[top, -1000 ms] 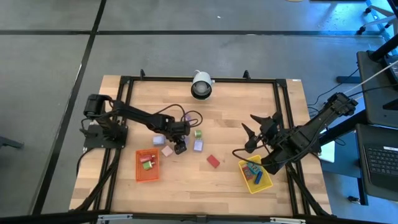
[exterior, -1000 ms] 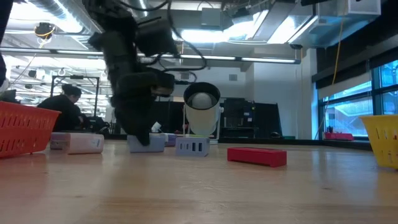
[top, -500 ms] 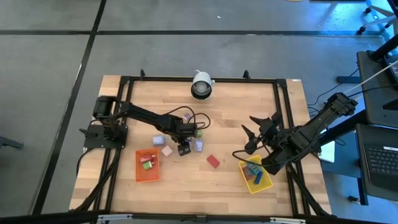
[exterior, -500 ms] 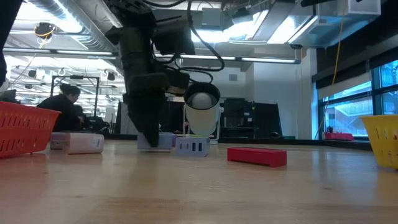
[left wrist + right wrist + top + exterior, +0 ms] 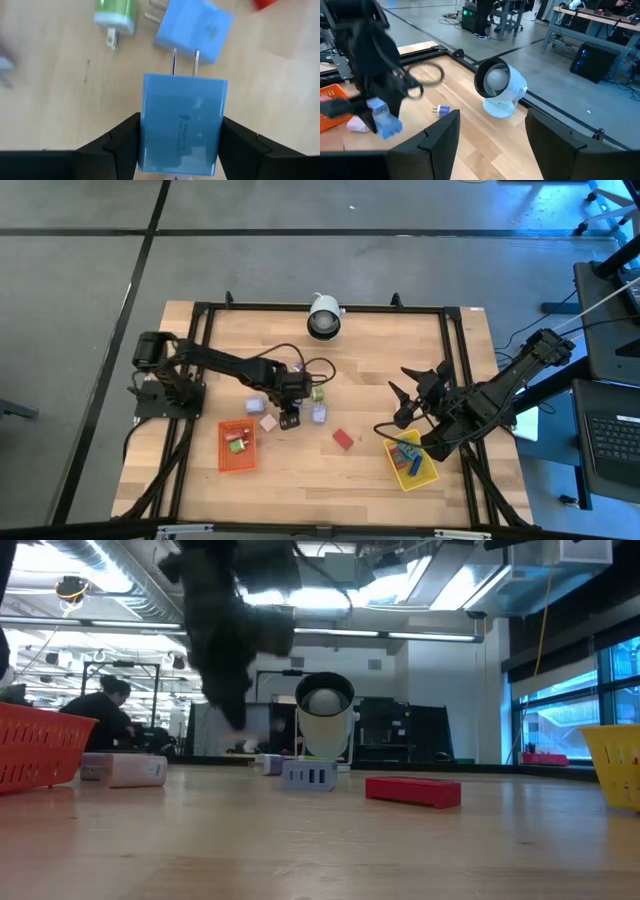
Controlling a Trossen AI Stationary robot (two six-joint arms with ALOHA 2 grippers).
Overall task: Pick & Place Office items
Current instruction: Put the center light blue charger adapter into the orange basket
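My left gripper (image 5: 290,418) hangs over the table's middle, shut on a blue office item (image 5: 182,122), a small block with two metal prongs; the right wrist view shows the block (image 5: 385,124) clear of the wood. Below it lie another blue block (image 5: 195,30) and a green piece (image 5: 116,12). More office items lie flat on the table: lilac (image 5: 256,406), pink (image 5: 268,423) and red (image 5: 343,439). My right gripper (image 5: 492,150) waits open, raised over the table's right side (image 5: 415,385). My left gripper pinches the blue block by its two opposite side faces (image 5: 145,125) between its two fingers (image 5: 115,145). The fingers come from above, pointing steeply down. The block is lifted clear of the table, and its prongs (image 5: 185,62) point away from the gripper toward the wood.
An orange tray (image 5: 237,460) with a few pieces stands at the near left, a yellow tray (image 5: 425,475) with pieces at the near right. A white round device (image 5: 323,317) sits at the far edge. A black frame (image 5: 200,360) rims the table. A person (image 5: 105,705) sits in the room beyond.
My left gripper has risen from the table's middle with the blue block, which stood on the wood among the other pieces and now hangs clear of it. The gripper has also rolled a little about its own axis.
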